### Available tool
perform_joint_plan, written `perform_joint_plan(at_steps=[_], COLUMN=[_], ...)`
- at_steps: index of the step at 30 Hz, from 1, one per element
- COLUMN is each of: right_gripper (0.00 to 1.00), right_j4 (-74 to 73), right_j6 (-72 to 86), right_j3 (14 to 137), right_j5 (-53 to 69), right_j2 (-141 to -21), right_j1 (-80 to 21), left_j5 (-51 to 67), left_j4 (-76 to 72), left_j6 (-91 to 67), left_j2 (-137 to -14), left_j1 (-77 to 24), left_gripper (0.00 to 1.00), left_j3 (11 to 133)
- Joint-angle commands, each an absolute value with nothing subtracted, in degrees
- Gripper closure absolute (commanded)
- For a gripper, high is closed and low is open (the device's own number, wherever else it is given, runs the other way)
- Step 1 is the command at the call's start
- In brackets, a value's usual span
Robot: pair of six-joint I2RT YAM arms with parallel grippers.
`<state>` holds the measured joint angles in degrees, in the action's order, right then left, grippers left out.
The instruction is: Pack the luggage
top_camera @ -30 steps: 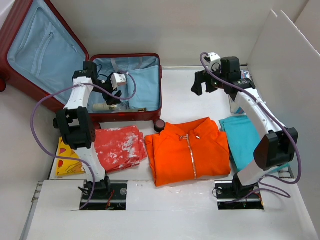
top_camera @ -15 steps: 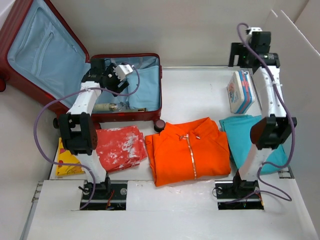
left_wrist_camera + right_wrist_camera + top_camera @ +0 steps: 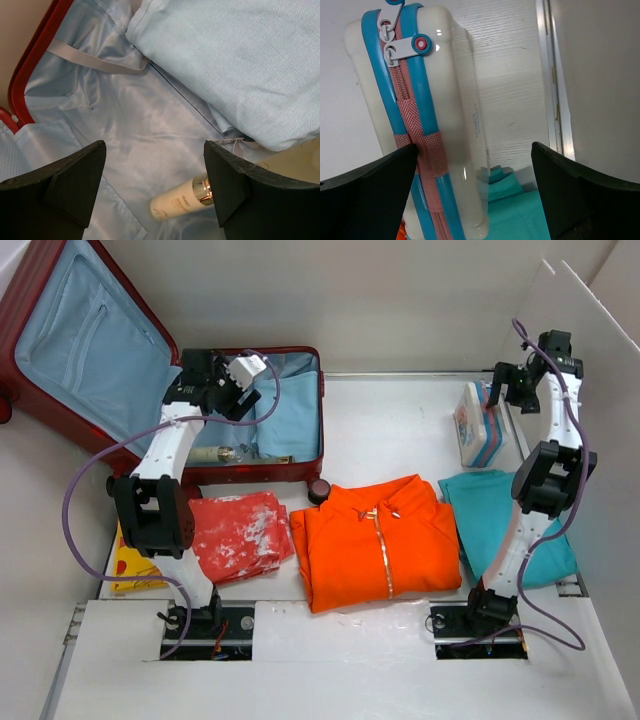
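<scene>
Dark red luggage (image 3: 255, 475) lies open at the far left of the table (image 3: 390, 410), lid propped back. An orange jacket (image 3: 375, 540) lies flat near the middle. The right gripper (image 3: 473, 150) hangs spread wide over a white, blue-trimmed pouch (image 3: 445, 100). The left gripper (image 3: 154, 150), spread and empty, hovers above a cream bottle (image 3: 177, 204) inside the luggage.

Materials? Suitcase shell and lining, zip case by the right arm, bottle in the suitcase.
Luggage shell: rigid dark red plastic by its look, smooth rim.
Lining: thin light blue fabric, slight sheen, wrinkles.
Zip case: glossy white, seemingly hard shell with highlights; blue trim, pink woven zipper tape.
Bottle: cream, probably plastic; shiny metallic collar.
</scene>
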<state>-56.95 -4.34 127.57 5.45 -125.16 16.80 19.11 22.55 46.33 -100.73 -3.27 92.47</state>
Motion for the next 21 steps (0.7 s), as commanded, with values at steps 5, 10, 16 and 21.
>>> perform_joint_plan(at_steps=[5, 10, 16, 21], right_gripper=[0.01, 0.01, 0.01, 0.01], right_j4=[-56.3, -52.7, -54.2, -54.2], right_j6=[-7.6, -7.1, -7.1, -5.3], right_j3=[124.5, 122.3, 120.1, 118.5], right_j5=[12.1, 14.6, 10.5, 2.7], right_j2=[-121.7, -117.1, -117.2, -117.7], right_j1=[16.1, 15.6, 13.8, 12.7], left_j5=[19.7, 20.7, 20.7, 21.8], left_j4=[22.8, 22.8, 22.8, 23.3], left_j6=[46.5, 46.5, 47.1, 47.6], left_j2=[-97.6, -97.6, -97.6, -97.6], left_j1=[-3.2, -3.2, -3.2, -3.2], left_gripper=[0.24, 0.24, 0.24, 0.24], left_j3=[91.4, 91.4, 90.8, 90.8])
